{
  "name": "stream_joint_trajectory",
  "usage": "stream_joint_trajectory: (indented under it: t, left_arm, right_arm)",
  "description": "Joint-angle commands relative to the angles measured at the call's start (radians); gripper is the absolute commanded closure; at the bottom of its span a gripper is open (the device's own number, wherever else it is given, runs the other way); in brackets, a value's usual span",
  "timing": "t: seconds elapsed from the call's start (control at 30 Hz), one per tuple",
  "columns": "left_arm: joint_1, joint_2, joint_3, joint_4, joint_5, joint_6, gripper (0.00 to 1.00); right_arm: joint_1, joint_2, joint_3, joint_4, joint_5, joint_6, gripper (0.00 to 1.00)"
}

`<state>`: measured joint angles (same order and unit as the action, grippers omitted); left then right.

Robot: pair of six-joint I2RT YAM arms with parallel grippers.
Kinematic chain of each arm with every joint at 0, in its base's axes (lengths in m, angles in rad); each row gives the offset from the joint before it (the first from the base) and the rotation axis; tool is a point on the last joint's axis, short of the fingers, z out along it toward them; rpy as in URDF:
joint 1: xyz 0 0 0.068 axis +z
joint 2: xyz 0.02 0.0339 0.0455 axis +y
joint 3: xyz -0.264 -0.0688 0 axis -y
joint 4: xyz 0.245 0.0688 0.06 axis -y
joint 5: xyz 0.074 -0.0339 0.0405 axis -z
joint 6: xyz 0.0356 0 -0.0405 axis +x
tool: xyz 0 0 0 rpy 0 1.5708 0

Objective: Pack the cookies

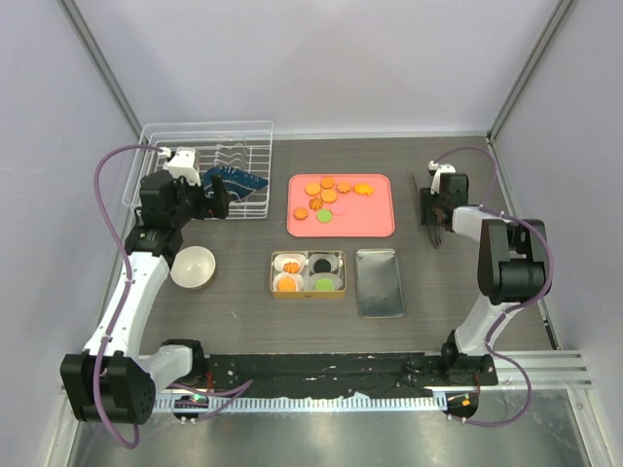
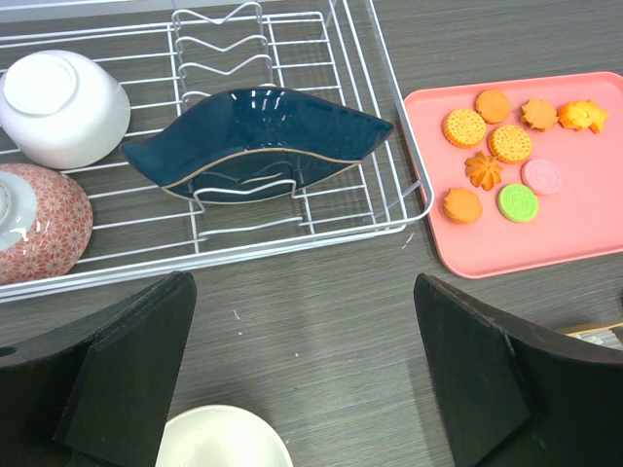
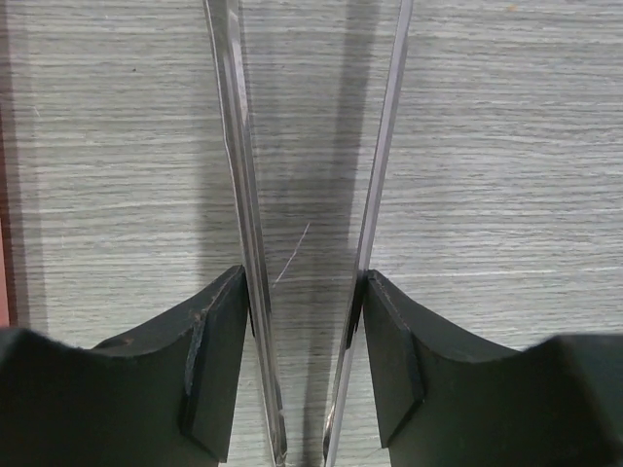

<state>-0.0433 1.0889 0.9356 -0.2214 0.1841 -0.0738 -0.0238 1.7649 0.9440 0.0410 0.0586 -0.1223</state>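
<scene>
two hands flank the work. on the left, the left hand [image 2: 304,375] hangs over the dish rack [image 2: 321,233], spread wide and carrying nothing. the cookies [image 2: 510,143] lie off to its right on the pink tray [image 2: 584,238]. in the middle, nearer the arm bases, the gold tin [image 1: 308,297] already holds a few. on the right, the right hand [image 3: 304,292] is closed on a pair of metal tongs [image 3: 237,146]. their long axis runs roughly parallel to the tray's right edge, just beside it. we judge the right arm nearer and better placed: the cookies lie to its left, so the tongs must swing leftward over the tray.
</scene>
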Motion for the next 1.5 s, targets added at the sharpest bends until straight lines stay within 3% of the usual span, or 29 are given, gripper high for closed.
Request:
stream_joint_trajectory:
  t: [0.0,0.03,0.07,0.47,0.73,0.83,1.0,1.07,1.23,1.33,1.47]
  left_arm:
    - [0.005,-0.006,0.015,0.036,0.009,0.002,0.0]
    - [0.005,-0.004,0.015,0.036,0.009,0.002,0.0]
    - [0.005,-0.006,0.015,0.034,0.011,0.002,0.0]
    - [0.005,-0.009,0.014,0.034,0.005,0.005,0.0]
    - [0.005,-0.003,0.022,0.039,-0.005,0.003,0.0]
    - [0.005,-0.004,0.028,0.03,-0.006,0.0,0.0]
    - [0.005,-0.018,0.032,0.02,-0.02,-0.001,0.0]
    - [0.005,-0.021,0.031,0.022,-0.031,-0.007,0.0]
    - [0.005,-0.029,0.034,0.014,-0.026,-0.007,0.0]
    - [0.005,-0.032,0.037,0.013,-0.006,0.002,0.0]
    - [0.005,-0.026,0.054,0.004,0.017,0.008,0.0]
  right_arm:
    - [-0.007,0.008,0.065,-0.035,0.003,0.003,0.45]
    - [-0.007,0.008,0.071,-0.07,-0.006,0.003,0.42]
    - [-0.008,0.008,0.078,-0.079,-0.006,0.007,0.33]
    - [-0.011,-0.036,0.118,-0.145,-0.016,0.021,0.31]
    - [-0.011,-0.287,0.148,-0.257,-0.088,0.041,0.28]
    - [-0.01,-0.375,0.171,-0.314,-0.131,0.044,0.18]
    - [-0.005,-0.481,0.17,-0.348,-0.161,0.018,0.12]
    - [-0.004,-0.51,0.174,-0.363,-0.178,0.012,0.02]
    - [0.051,-0.532,0.188,-0.509,-0.298,-0.037,0.01]
    - [0.125,-0.527,0.177,-0.599,-0.277,-0.088,0.02]
    - [0.183,-0.577,0.096,-0.598,-0.226,-0.117,0.03]
